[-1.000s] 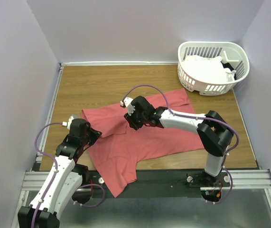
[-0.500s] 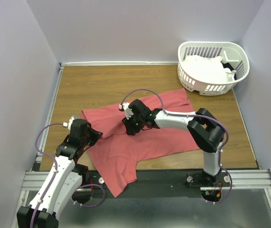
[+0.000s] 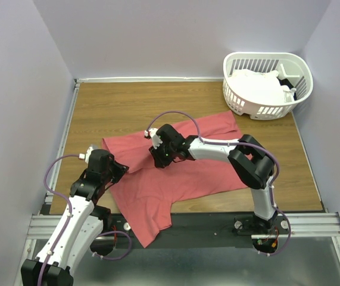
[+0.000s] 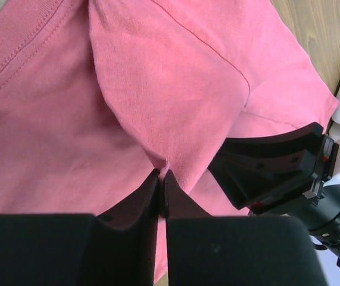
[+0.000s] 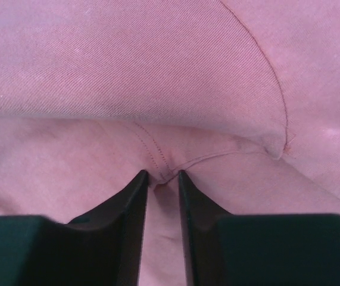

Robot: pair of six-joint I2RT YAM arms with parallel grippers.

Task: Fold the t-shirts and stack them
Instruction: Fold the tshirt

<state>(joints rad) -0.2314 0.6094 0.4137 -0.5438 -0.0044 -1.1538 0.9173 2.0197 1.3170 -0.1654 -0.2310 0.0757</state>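
Observation:
A coral-red t-shirt (image 3: 187, 173) lies spread on the wooden table (image 3: 116, 110), its lower part hanging over the near edge. My left gripper (image 3: 117, 170) is at the shirt's left side, shut on a pinched fold of the shirt (image 4: 158, 89); its fingertips (image 4: 162, 174) meet on the cloth. My right gripper (image 3: 156, 156) is low over the shirt's middle-left, its narrow jaws closing on a bunched seam (image 5: 162, 176) of the shirt (image 5: 158, 71). White t-shirts (image 3: 256, 86) lie in the basket.
A white slatted laundry basket (image 3: 265, 56) stands at the table's far right corner. Grey walls enclose the table on three sides. The right arm's black wrist (image 4: 277, 167) shows close to my left gripper in the left wrist view.
My right gripper has moved left across the shirt toward the left gripper. The left arm has not moved.

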